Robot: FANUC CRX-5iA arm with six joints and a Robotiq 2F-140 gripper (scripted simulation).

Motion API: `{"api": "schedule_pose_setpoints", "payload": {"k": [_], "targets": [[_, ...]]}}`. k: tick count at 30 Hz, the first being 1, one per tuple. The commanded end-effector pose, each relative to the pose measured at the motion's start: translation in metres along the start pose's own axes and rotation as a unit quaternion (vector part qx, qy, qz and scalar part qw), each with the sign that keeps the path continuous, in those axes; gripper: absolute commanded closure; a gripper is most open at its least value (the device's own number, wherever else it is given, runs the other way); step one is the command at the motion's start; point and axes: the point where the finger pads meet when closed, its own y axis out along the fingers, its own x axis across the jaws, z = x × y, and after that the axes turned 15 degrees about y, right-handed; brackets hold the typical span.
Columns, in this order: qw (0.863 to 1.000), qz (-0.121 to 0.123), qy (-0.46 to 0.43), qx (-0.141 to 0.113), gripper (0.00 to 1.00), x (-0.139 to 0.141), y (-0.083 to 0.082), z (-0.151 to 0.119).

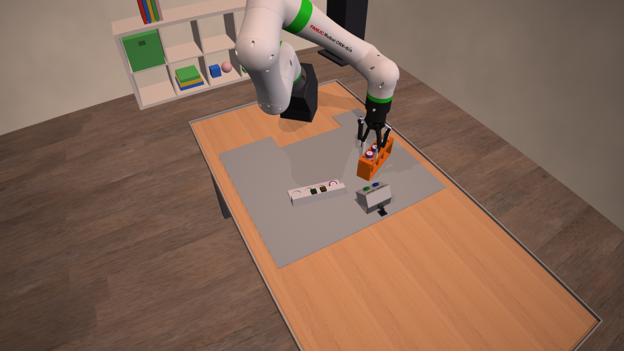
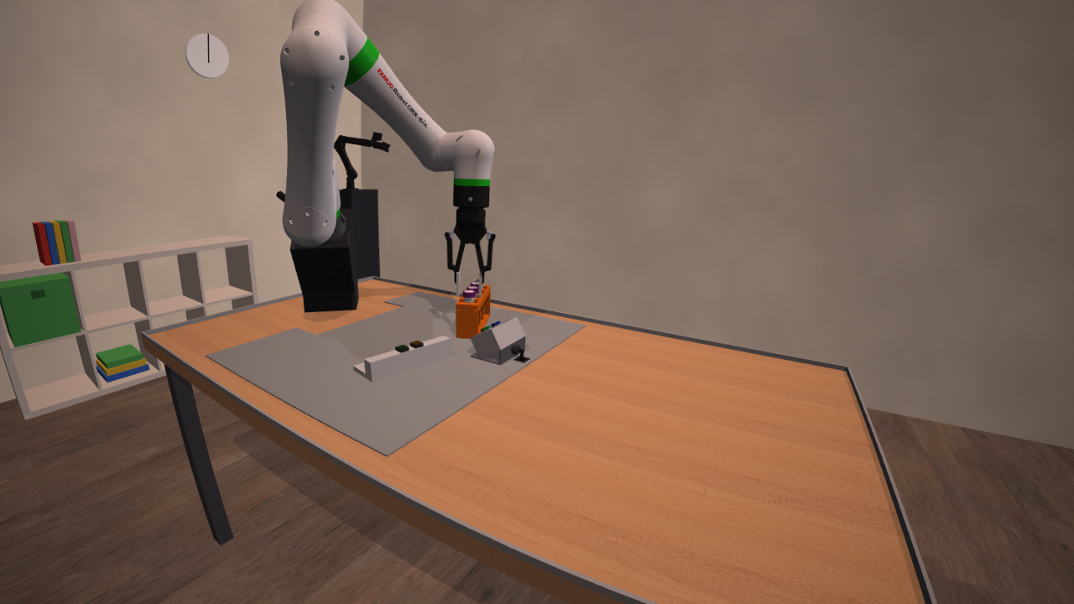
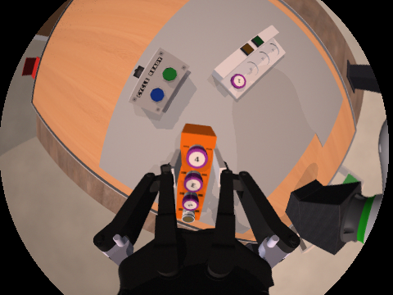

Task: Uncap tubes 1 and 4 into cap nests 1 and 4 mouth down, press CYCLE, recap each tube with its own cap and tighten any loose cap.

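Observation:
The orange decapping station (image 1: 375,158) stands on the grey mat. In the wrist view it (image 3: 195,170) holds purple caps 4 (image 3: 196,157), 3 (image 3: 193,183) and 2 (image 3: 190,202). The tube nearest the arm (image 3: 188,218) has no cap. My gripper (image 3: 196,156) hovers just above the station, partly open and empty, with one finger on each side of the row, near caps 3 and 4. It also shows in the top view (image 1: 374,139). The white cap tray (image 1: 316,192) holds one purple cap (image 3: 238,81) in an end nest. The amber lamp (image 3: 247,49) and the green lamp (image 3: 257,41) look dark.
The small grey desk (image 1: 373,196) with the green key (image 3: 169,74) and the blue key (image 3: 157,94) stands in front of the station. The arm's black base (image 1: 301,93) is at the table's far end. The table edge runs close behind the station.

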Motion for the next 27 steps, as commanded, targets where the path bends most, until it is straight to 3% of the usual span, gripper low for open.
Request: {"api": "schedule_pose_setpoints", "payload": {"k": [1,6,10,18,19,27], "targets": [[0.99,0.011,0.138,0.008,0.65,-0.0001,-0.0001,-0.0001],[0.974,0.012,0.225,0.008,0.65,-0.0001,-0.0001,-0.0001],[0.946,0.012,0.323,0.006,0.65,-0.0001,-0.0001,-0.0001],[0.945,0.013,0.328,0.006,0.65,0.0002,0.0001,0.0],[0.945,0.013,0.328,0.006,1.0,0.0002,0.0001,0.0],[0.945,0.013,0.328,0.006,1.0,0.0002,0.0001,0.0]]}}
